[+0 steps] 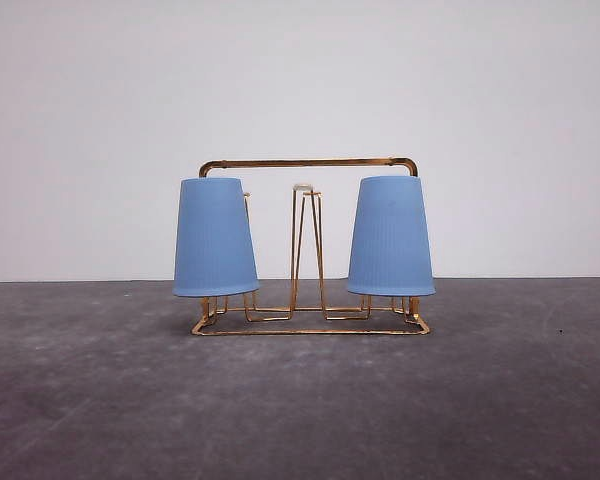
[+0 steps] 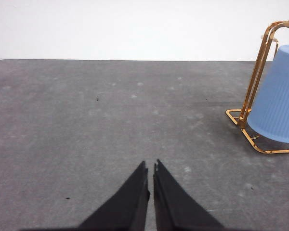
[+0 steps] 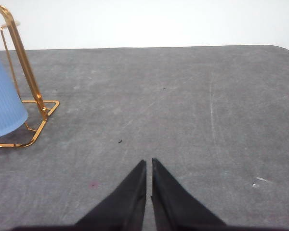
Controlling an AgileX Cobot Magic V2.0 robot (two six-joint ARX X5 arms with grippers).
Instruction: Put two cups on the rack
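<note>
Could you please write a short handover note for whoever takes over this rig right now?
Left gripper: shut, holding nothing, over bare table to the left of the rack.
Right gripper: shut, holding nothing, over bare table to the right of the rack.
Rack: upright on the grey table.
Left cup and right cup: both upside down on the rack's outer prongs, rims above the base; the centre prong is bare.
Done: both cups are on the rack.
Left: nothing visible to do.
</note>
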